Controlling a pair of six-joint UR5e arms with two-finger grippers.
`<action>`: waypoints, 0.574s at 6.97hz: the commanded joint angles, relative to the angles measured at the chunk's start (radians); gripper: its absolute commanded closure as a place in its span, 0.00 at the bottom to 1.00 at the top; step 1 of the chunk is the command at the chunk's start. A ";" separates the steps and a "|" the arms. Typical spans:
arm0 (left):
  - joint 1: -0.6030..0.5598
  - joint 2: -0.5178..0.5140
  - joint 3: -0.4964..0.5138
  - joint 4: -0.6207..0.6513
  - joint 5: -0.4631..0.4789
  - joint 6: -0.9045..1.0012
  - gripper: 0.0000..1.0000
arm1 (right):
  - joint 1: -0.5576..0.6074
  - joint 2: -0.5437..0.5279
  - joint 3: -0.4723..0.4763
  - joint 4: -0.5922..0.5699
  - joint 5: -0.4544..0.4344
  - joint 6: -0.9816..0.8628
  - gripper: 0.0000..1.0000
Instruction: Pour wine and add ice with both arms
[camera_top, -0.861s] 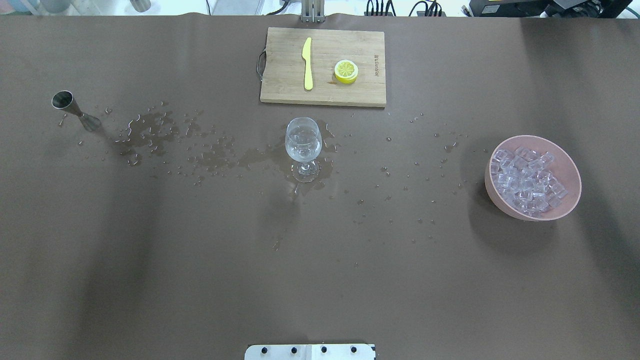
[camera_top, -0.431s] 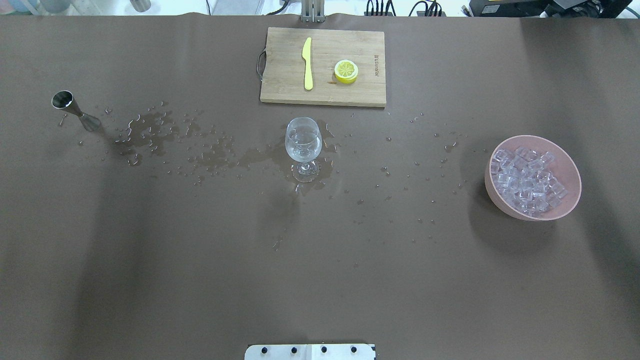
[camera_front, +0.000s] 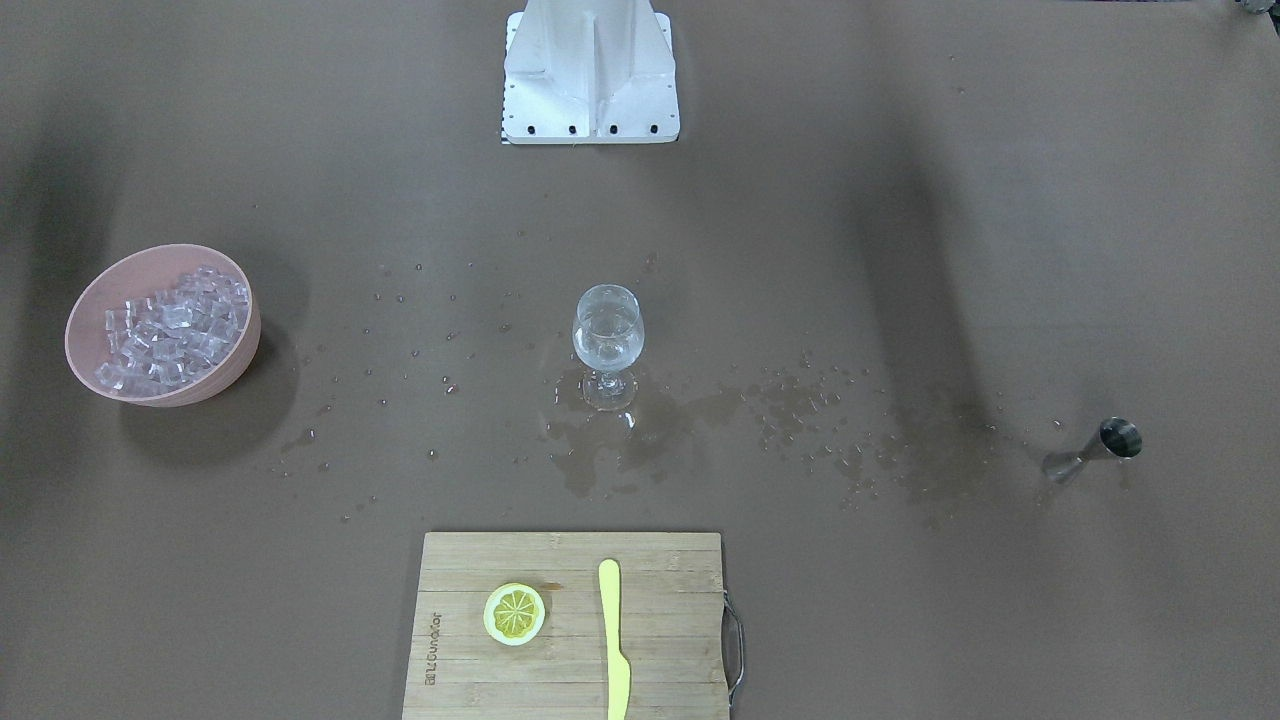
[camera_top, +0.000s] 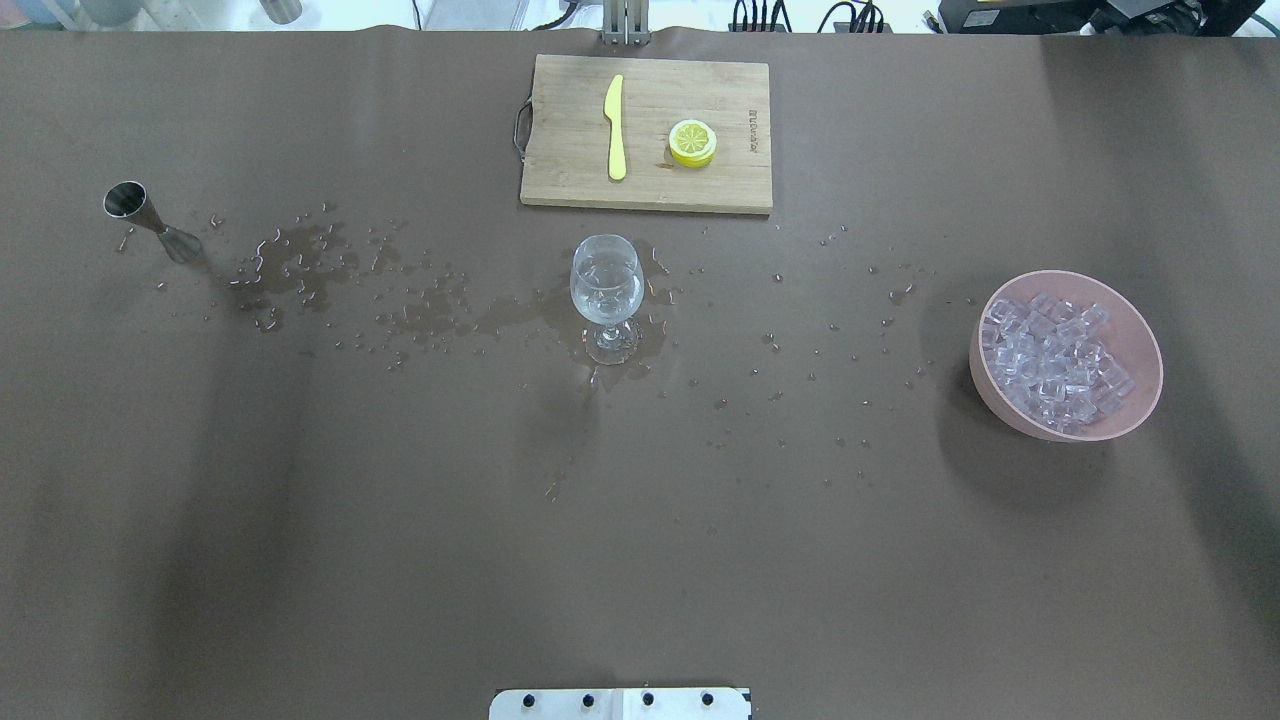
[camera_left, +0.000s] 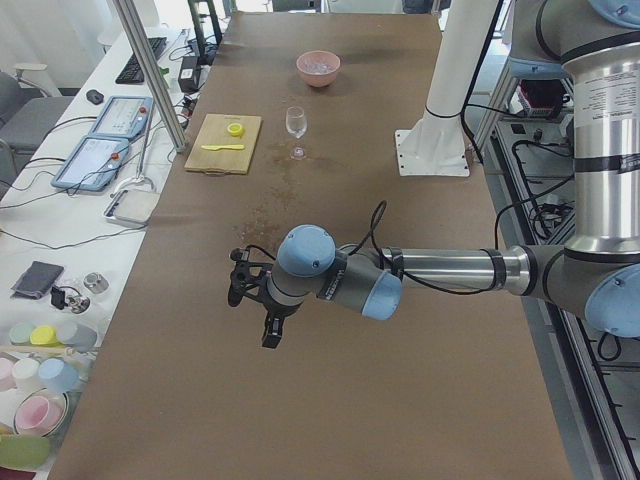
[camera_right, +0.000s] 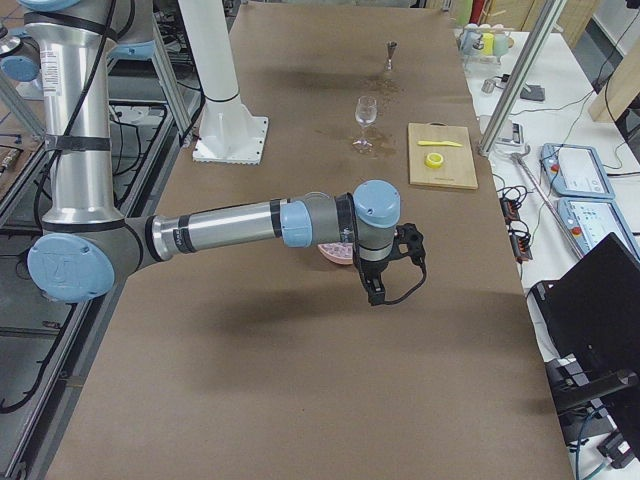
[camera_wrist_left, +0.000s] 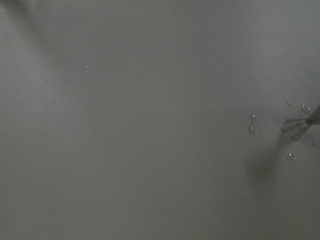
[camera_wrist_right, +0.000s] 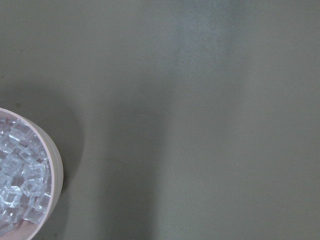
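The left gripper (camera_left: 267, 330) and the right gripper (camera_right: 374, 292) are open; neither visibly holds anything. Both point down from a left arm (camera_left: 450, 270) and right arm (camera_right: 220, 228) stretched level over the table's ends. The wine (camera_top: 606, 296) sits in the central stemmed glass (camera_top: 606, 258); the ice (camera_top: 1050, 362) fills the pink bowl (camera_top: 1000, 408) at the right.

Clear wine (camera_top: 605, 292) sits in the upright glass (camera_top: 611, 343). Ice cubes (camera_top: 1052, 362) fill the pink bowl (camera_top: 1142, 335). The left arm (camera_left: 450, 268) and right arm (camera_right: 225, 228) stretch level.
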 joint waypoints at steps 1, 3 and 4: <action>0.040 -0.002 -0.010 -0.002 -0.004 0.005 0.02 | 0.001 -0.008 0.010 0.000 0.004 0.002 0.00; 0.068 0.001 -0.072 -0.003 -0.083 -0.007 0.02 | 0.001 -0.009 0.002 -0.002 0.005 0.003 0.00; 0.069 -0.005 -0.088 -0.003 -0.079 -0.019 0.02 | 0.001 -0.020 0.002 -0.002 0.007 0.003 0.00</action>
